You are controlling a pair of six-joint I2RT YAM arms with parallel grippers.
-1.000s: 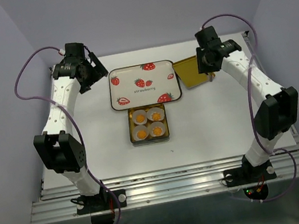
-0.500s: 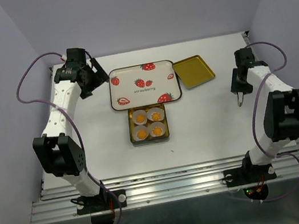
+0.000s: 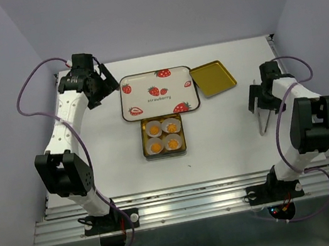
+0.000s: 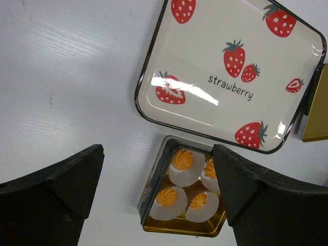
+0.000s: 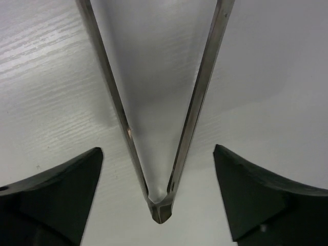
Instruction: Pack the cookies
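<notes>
As pleated cups (image 4: 176, 178) hold cookies (image 4: 183, 159), square tin (image 4: 152, 187)

**Bright, even overhead light; one glare streak; blurred near edges**

You are getting bright, even light from above across the white table (image 3: 232, 143) in the top view. The arms are casting only faint, soft shadows, and the walls are reading pale violet.

In the left wrist view a white streak of glare is lying on the strawberry tray (image 4: 225, 61) and washing out part of one printed berry. The cookies (image 4: 183, 160) are showing sharp. The dark fingers (image 4: 56, 189) at the near edge are rendering blurred and featureless.

In the right wrist view the metal tongs (image 5: 110, 92) are throwing a grey shadow between their arms, and the table's grain is softening toward the right.
</notes>
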